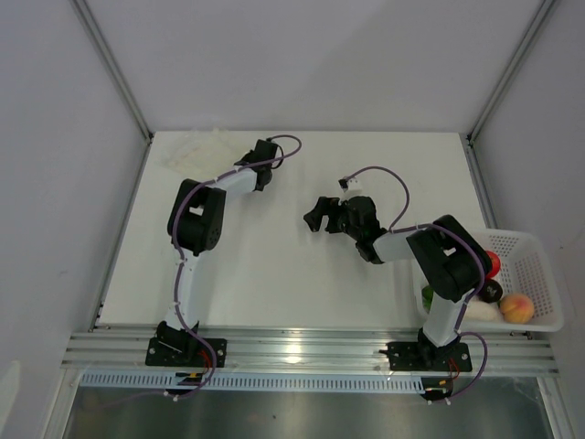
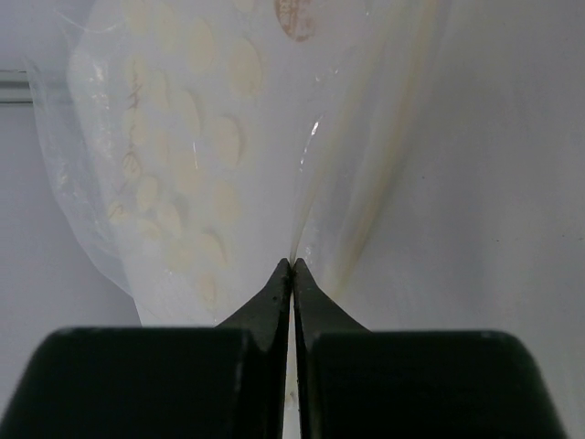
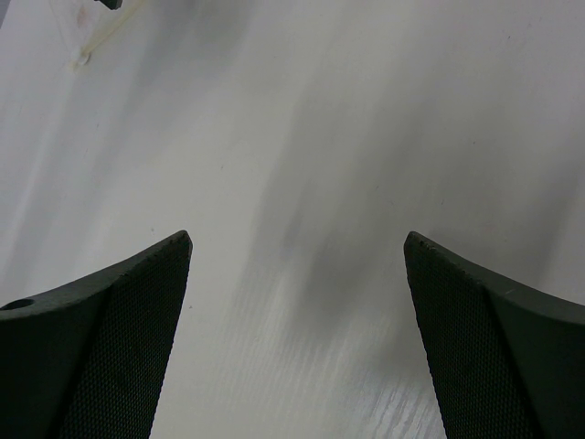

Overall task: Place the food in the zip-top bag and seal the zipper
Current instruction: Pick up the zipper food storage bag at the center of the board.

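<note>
White table (image 1: 274, 274) | left end effector (image 2: 292, 263) pinches zip-top bag (image 2: 183, 183) | right end effector (image 3: 297, 242) spread wide, mid-table

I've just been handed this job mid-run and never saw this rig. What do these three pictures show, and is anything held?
These are two black robot arms bolted at the table's near edge. The overhead picture shows both from above. The other two come from wrist cameras looking past each arm's fingers. The left gripper is shut, apparently pinching the edge of the clear crinkly zip-top bag at the far left of the white table. The right gripper is open and empty. The toy food, including a red round one and an orange-peach round one, sits in the white slotted plastic basket on the right.
</note>
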Controlling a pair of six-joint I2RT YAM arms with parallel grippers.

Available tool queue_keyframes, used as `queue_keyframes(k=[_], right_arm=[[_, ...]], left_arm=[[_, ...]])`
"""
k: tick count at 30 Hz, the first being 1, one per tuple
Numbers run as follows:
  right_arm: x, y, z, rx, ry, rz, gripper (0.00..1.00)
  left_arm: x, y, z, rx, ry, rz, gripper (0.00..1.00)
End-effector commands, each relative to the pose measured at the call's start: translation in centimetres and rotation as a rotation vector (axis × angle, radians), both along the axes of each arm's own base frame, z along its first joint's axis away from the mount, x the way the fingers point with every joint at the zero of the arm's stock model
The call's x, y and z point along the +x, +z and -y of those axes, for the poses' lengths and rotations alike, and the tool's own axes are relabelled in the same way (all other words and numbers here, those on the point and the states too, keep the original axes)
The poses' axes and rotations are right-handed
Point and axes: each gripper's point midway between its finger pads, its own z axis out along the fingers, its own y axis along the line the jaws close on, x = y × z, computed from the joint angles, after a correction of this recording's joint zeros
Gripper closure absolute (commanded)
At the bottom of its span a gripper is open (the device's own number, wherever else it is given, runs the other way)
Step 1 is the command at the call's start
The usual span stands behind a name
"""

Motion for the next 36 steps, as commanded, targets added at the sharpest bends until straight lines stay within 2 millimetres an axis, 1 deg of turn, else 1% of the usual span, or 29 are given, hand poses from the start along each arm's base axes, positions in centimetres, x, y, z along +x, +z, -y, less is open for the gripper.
queue_keyframes(k=[1,5,7,8,10,12,13,14,15,16,17,18,20,21,22,23,24,25,26,27,28,29,30,31,32,33,34,35,36], right_arm=[[0.8,3.0,-0.2,0.05,-0.009,0.081,0.01],[1.1,2.9,-0.2,0.038,-0.02,0.078,0.01],[1.4,2.7,-0.2,0.01,-0.03,0.068,0.01],[1.6,2.6,0.0,-0.001,-0.039,0.064,0.0],[1.4,2.6,0.0,-0.002,-0.032,0.047,0.01],[1.1,3.1,0.3,0.064,-0.047,0.015,0.01],[0.7,3.9,0.6,0.093,-0.027,0.039,0.01],[0.5,4.2,0.5,0.116,-0.022,0.026,0.01],[0.5,4.4,0.6,0.117,-0.014,0.026,0.01],[0.1,4.1,0.5,0.098,0.006,-0.002,0.01],[0.2,4.7,-0.1,0.095,0.029,-0.003,0.01],[-0.2,4.2,-0.3,0.08,0.045,-0.035,0.01],[-1.0,4.9,-0.8,0.086,0.074,-0.038,0.01],[-1.4,5.1,-0.9,0.081,0.08,-0.04,0.01],[-1.8,4.6,-0.5,0.051,0.062,-0.06,0.01],[-2.6,5.2,-0.7,0.04,0.065,-0.058,0.01],[-3.4,4.7,-0.4,0.003,0.067,-0.075,0.01],[-3.6,4.7,-0.1,-0.014,0.043,-0.079,0.01],[-4.0,5.7,0.2,0.0,0.026,-0.074,0.01],[-4.8,5.1,0.7,0.048,-0.013,-0.153,0.01],[-5.3,5.3,1.0,0.085,-0.008,-0.183,0.01],[-5.9,5.4,1.2,0.119,0.03,-0.205,0.01],[-6.3,5.5,2.5,0.165,0.04,-0.203,0.01],[-7.4,5.9,2.3,0.219,0.082,-0.236,0.01],[-7.8,6.2,2.6,0.232,0.088,-0.235,0.0],[-9.0,6.9,2.7,0.224,0.103,-0.234,0.01],[-8.9,7.3,3.2,0.176,0.066,-0.197,0.01],[-9.3,7.7,3.5,0.134,0.038,-0.178,0.01],[-10.2,9.0,3.8,0.078,-0.013,-0.144,0.01]], left_arm=[[0.9,1.5,-0.3,-0.005,0.041,0.057,1.0],[0.6,2.0,-0.5,-0.008,0.076,0.075,0.99],[-0.1,2.2,-0.5,-0.012,0.098,0.066,1.0],[-0.4,2.9,-0.4,-0.044,0.12,0.083,1.0],[-1.5,3.2,0.0,-0.082,0.131,0.053,0.99],[-2.3,4.7,0.7,-0.173,0.159,0.068,0.99],[-3.2,4.5,1.4,-0.221,0.143,0.025,0.99],[-3.6,5.0,1.8,-0.265,0.162,0.03,0.99],[-4.1,6.3,2.1,-0.293,0.167,0.042,0.99],[-4.8,6.5,2.4,-0.312,0.172,0.033,0.99],[-5.6,6.5,3.1,-0.353,0.177,0.012,1.0],[-6.2,7.9,3.5,-0.388,0.17,0.025,0.99],[-8.0,7.6,4.6,-0.445,0.175,-0.013,1.0],[-8.8,8.4,4.8,-0.467,0.171,-0.01,1.0],[-9.4,8.5,5.1,-0.483,0.169,-0.02,0.99],[-10.6,8.1,5.8,-0.492,0.165,-0.052,0.99],[-11.3,8.3,6.0,-0.502,0.165,-0.058,0.99],[-11.8,9.4,6.6,-0.531,0.155,-0.044,0.99],[-13.3,8.7,7.4,-0.54,0.138,-0.085,0.99],[-13.9,9.0,8.0,-0.563,0.123,-0.093,1.0],[-14.6,10.1,8.8,-0.608,0.104,-0.086,1.0],[-15.7,10.1,10.0,-0.634,0.08,-0.108,0.99],[-16.7,10.0,10.9,-0.667,0.059,-0.14,0.99],[-17.6,10.7,11.6,-0.705,0.051,-0.142,0.99],[-18.8,11.0,13.1,-0.725,0.015,-0.161,0.99],[-19.7,11.2,13.9,-0.745,-0.005,-0.18,0.99],[-20.5,11.3,14.7,-0.762,-0.009,-0.187,0.99],[-21.6,12.2,16.0,-0.782,-0.049,-0.187,1.0],[-22.4,12.1,16.5,-0.79,-0.06,-0.199,1.0]])
